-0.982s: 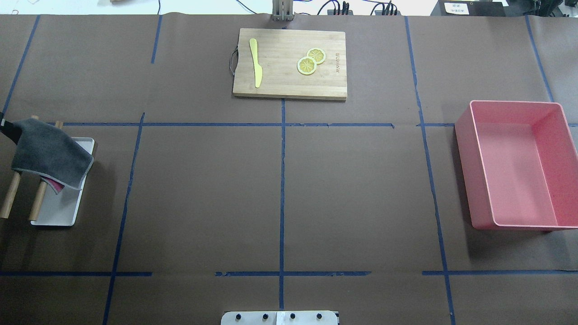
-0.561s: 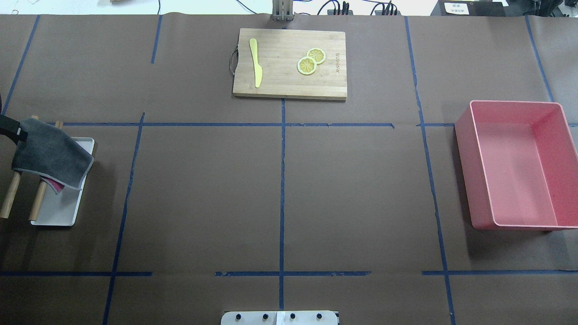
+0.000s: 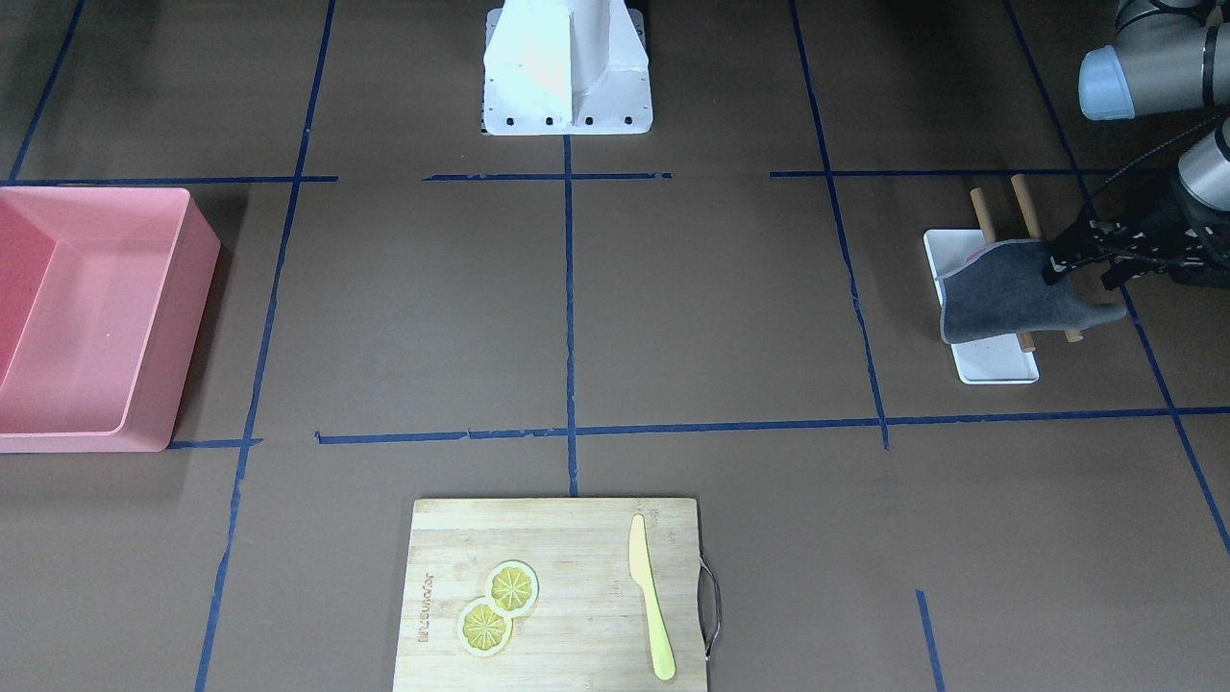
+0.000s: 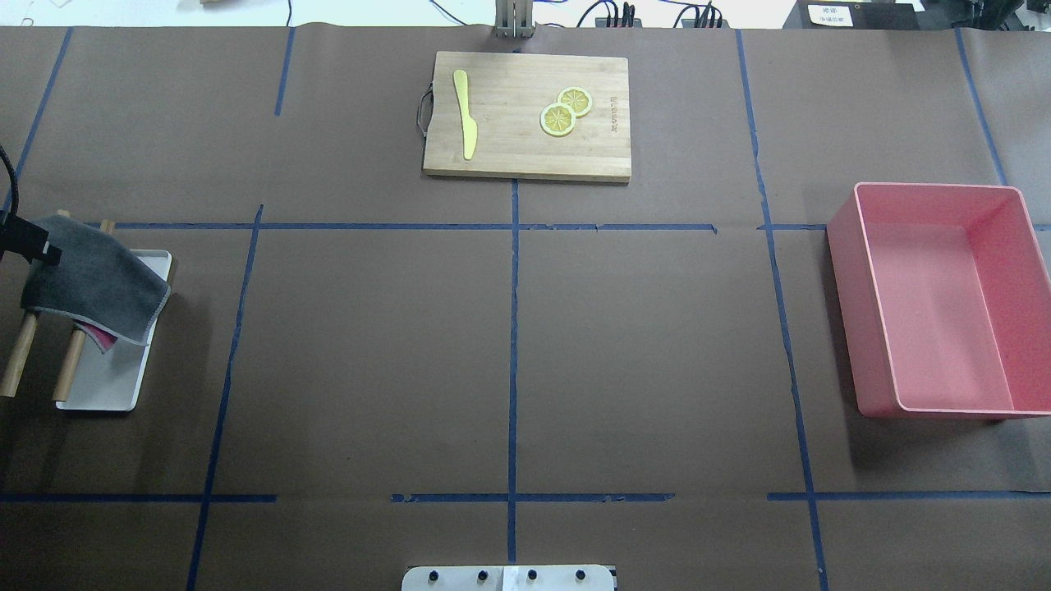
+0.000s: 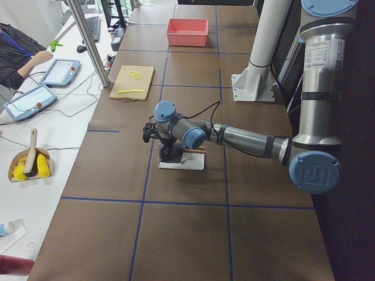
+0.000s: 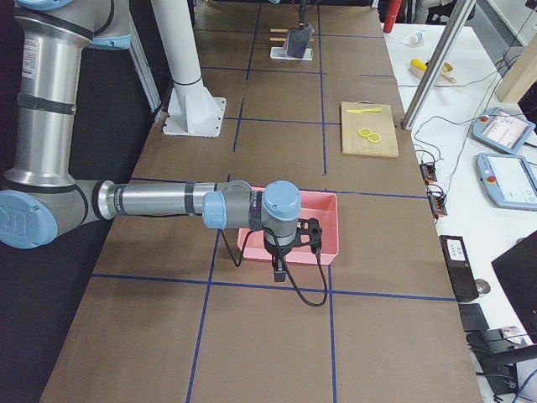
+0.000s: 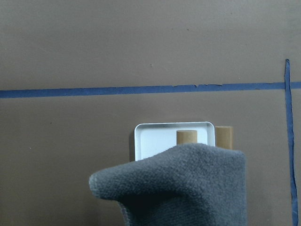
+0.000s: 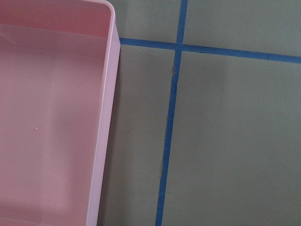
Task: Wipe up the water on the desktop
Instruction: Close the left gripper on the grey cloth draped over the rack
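Note:
The brown desktop (image 4: 369,353) with blue tape lines shows no water that I can make out. A grey cloth (image 4: 94,283) hangs over two wooden rods (image 4: 16,365) above a small white tray (image 4: 107,386) at the far left. My left gripper (image 4: 37,245) is at the cloth's upper left edge; in the front view this gripper (image 3: 1086,267) looks open, its fingers astride the cloth (image 3: 990,298). The left wrist view is filled at the bottom by the cloth (image 7: 188,183). My right gripper (image 6: 295,242) hangs by the pink bin; it is open.
A pink bin (image 4: 936,312) stands at the right. A bamboo cutting board (image 4: 525,148) at the back middle carries a yellow knife (image 4: 465,115) and two lemon slices (image 4: 565,111). The robot's white base (image 3: 567,67) is at the near edge. A person sits at the side bench.
My left gripper has crept a little to the right, onto the cloth's upper left edge. The cloth, tray and everything else stay where they were.

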`<state>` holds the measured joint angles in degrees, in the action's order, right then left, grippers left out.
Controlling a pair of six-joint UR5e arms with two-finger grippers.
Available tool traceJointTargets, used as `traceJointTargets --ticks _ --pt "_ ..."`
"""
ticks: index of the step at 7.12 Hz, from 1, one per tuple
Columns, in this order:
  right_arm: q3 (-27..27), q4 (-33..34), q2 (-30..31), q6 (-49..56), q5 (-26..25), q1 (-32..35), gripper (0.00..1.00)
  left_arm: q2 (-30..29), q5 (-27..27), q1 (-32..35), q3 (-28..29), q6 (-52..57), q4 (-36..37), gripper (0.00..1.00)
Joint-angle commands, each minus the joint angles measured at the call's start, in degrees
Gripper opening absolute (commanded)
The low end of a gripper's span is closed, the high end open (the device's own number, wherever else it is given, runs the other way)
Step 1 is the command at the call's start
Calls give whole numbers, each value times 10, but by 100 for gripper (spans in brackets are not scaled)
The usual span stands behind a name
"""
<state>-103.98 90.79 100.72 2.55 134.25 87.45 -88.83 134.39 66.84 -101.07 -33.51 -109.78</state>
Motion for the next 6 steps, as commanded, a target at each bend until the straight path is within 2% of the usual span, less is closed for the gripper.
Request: traceJointTargets --ticks 1,3,5,6 --pt "0 0 0 0 0 0 100 -3 1 -2 0 -1 1 54" --pt "2 0 0 0 -1 -1 100 -3 1 -2 -3 -1 0 38" --pt "2 0 0 0 -1 -1 100 -1 1 -2 -7 0 0 14" --pt "2 0 0 0 -1 -2 100 1 1 -2 -16 -1 1 7"
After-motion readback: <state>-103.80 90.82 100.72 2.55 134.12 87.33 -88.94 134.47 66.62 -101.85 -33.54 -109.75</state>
